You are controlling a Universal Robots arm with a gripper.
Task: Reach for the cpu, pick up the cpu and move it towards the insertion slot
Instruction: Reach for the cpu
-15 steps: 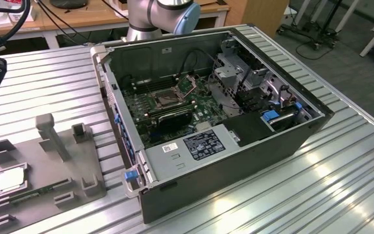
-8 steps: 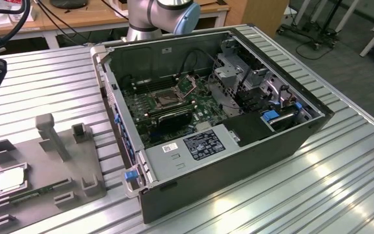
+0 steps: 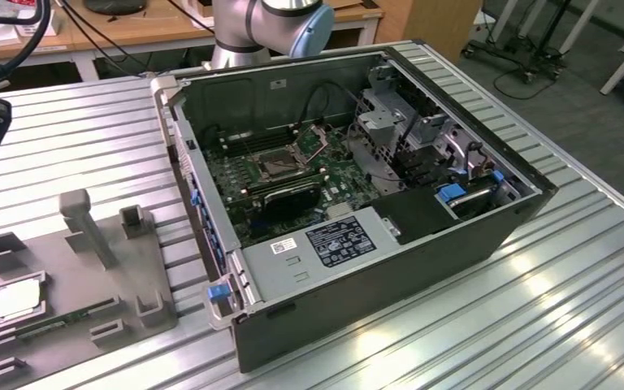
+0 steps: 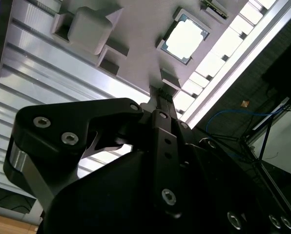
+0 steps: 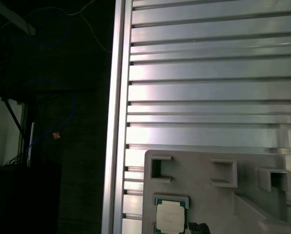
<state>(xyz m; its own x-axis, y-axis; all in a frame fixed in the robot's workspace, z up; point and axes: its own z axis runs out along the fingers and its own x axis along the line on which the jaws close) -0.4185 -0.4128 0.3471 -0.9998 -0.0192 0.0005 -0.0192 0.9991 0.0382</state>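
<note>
Read the exterior view as a clock face. An open case (image 3: 399, 268) stands in the middle of the slatted metal counter (image 3: 572, 309), and a grey tray (image 3: 127, 280) lies at its 8 o'clock, just beside it. The cpu (image 3: 19, 299) lies flat in a square recess at the tray's 9 o'clock side, pale top up, with a memory stick (image 3: 61, 318) just at its 4 o'clock. A tall post (image 3: 82, 221) rises at the tray's 12 o'clock. Inside the case, the slot (image 3: 272, 166) sits on the green board (image 3: 231, 183), at 10 o'clock from the case's middle and at 2 o'clock from the cpu, well apart from it. It has a dark centre inside a silver frame. The arm (image 3: 274, 23) stands at the case's 12 o'clock.

In the second wrist view the end effector (image 4: 160, 93) is near the tray (image 4: 135, 46), its tip pointing toward the cpu (image 4: 185, 38) but apart from it. The end effector is clenched. The cpu touches only the tray. In the first wrist view the cpu (image 5: 170, 217) sits in its recess near the tray's (image 5: 194, 195) edge, close to the counter's (image 5: 209, 87) rim.
</note>
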